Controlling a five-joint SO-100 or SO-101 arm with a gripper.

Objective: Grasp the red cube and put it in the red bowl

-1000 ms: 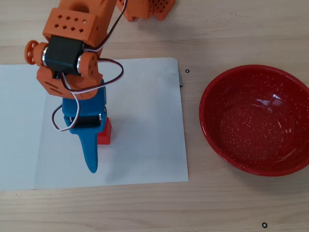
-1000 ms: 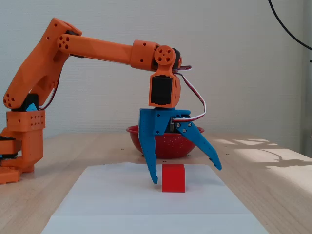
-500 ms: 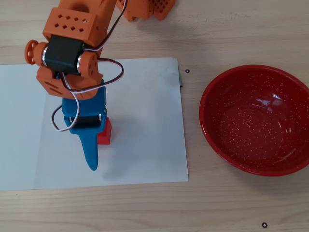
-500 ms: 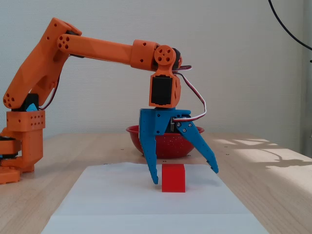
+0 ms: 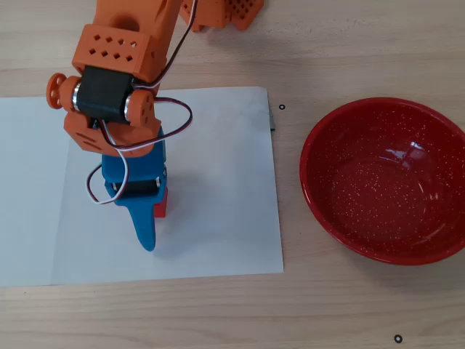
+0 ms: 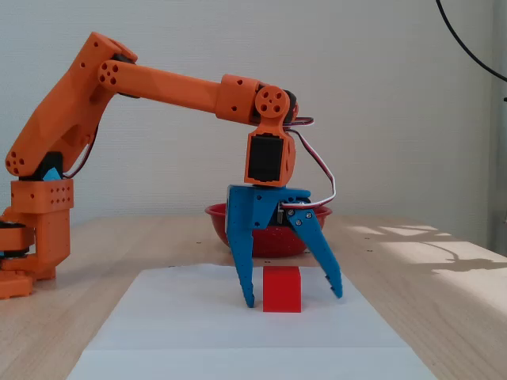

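Blue pincer (image 6: pixel 290 299) stands spread astride the cube (image 6: pixel 282 289) on white paper (image 6: pixel 182 332), bowl (image 5: pixel 385 180) well apart.

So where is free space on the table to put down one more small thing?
Free: white paper between the end effector and the red bowl, and bare wood along the near table edge. Crowded: around the red cube, under the arm.

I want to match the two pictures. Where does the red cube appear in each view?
Overhead view: red cube at lower left, mostly hidden under the blue hand.
Fixed view: cube at lower centre, between the open fingers.
Shared landmark: the white paper under it.
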